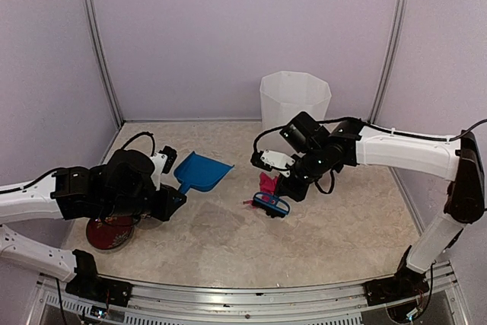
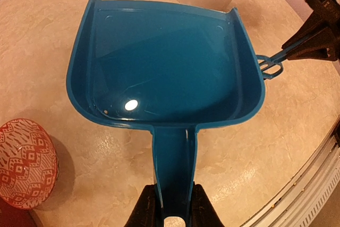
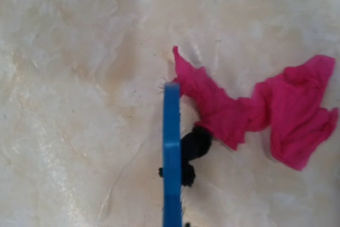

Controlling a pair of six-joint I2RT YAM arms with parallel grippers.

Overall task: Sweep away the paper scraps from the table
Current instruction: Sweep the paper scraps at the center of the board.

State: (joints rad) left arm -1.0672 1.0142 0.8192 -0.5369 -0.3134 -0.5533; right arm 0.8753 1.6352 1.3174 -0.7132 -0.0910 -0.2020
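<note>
My left gripper (image 2: pixel 171 199) is shut on the handle of a blue dustpan (image 2: pixel 164 73), which is held above the table (image 1: pixel 342 222) at the left, its mouth facing the middle (image 1: pixel 204 170). My right gripper (image 1: pixel 289 191) is shut on a blue brush (image 1: pixel 272 205) held above the table (image 3: pixel 171 152). The paper scraps lie near the brush: a magenta-pink one (image 3: pixel 265 112) and a small black one (image 3: pixel 194 146). The pink scraps (image 1: pixel 268 183) sit between the brush and the arm. My right fingers are hidden in the wrist view.
A tall white faceted bin (image 1: pixel 295 103) stands at the back, behind the right arm. A red patterned bowl (image 1: pixel 111 232) sits at the near left beneath the left arm, also left of the dustpan (image 2: pixel 24 163). Metal frame posts rise at the back corners.
</note>
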